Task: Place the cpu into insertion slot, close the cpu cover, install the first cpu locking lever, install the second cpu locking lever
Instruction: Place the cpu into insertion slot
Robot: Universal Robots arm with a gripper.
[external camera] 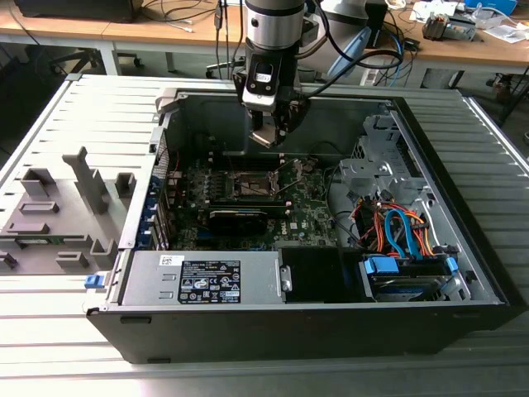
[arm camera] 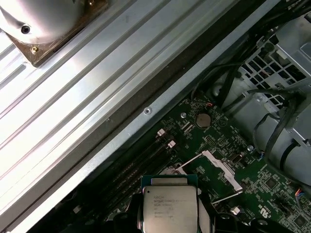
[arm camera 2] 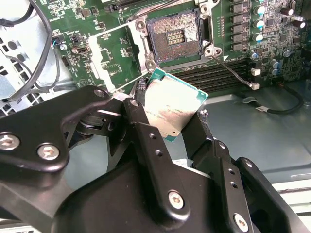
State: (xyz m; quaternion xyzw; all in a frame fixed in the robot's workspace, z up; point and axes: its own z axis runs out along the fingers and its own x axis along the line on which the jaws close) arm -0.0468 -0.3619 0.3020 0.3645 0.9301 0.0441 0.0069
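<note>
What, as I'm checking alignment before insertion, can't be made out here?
- The cpu's underside: turned away in both wrist views.
- Its gripped edges: covered by the gripper's fingers, second wrist view.
- The socket's pins: too small, second wrist view.

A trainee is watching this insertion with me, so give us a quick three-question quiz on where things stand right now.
1. True or false: the cpu already sits in the socket.
2. The cpu cover is: A) shut over the socket, B) open beside the socket, C) taken off.
3. Fill in: the gripper is shut on the ____.
Key: 1 false, 2 B, 3 cpu.
</note>
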